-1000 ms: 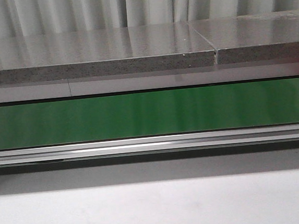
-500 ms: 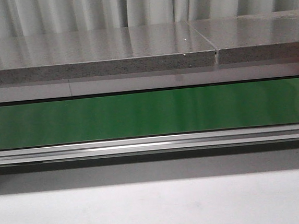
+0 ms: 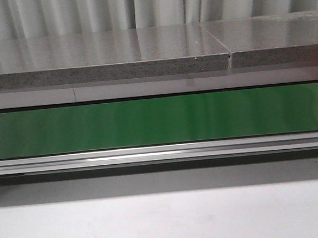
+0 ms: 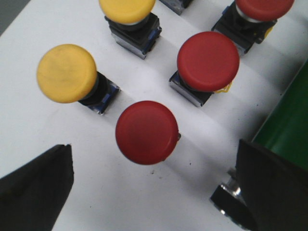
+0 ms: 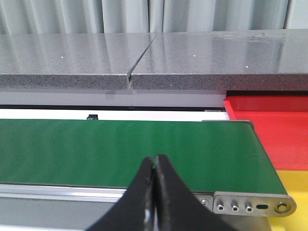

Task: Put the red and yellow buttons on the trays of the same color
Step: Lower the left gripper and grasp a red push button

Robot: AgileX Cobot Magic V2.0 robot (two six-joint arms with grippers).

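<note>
Left gripper [image 4: 154, 192] has its jaws wide apart over the white worktop [image 4: 29, 29], with the nearest red button [image 4: 147, 132] sitting between them, not touched. Past it are another red button [image 4: 208, 61], a yellow button [image 4: 66, 73], plus more of each further out. Right gripper [image 5: 155, 168] has its jaws pressed together, empty, over the green conveyor belt [image 5: 96, 149]; the red tray [image 5: 274, 130] and yellow tray [image 5: 296, 192] sit just off to its side. No readable labels anywhere.

Honestly nothing's moved in the front view. The green conveyor belt [image 3: 159, 120] looks the same. Nothing came or went.
</note>
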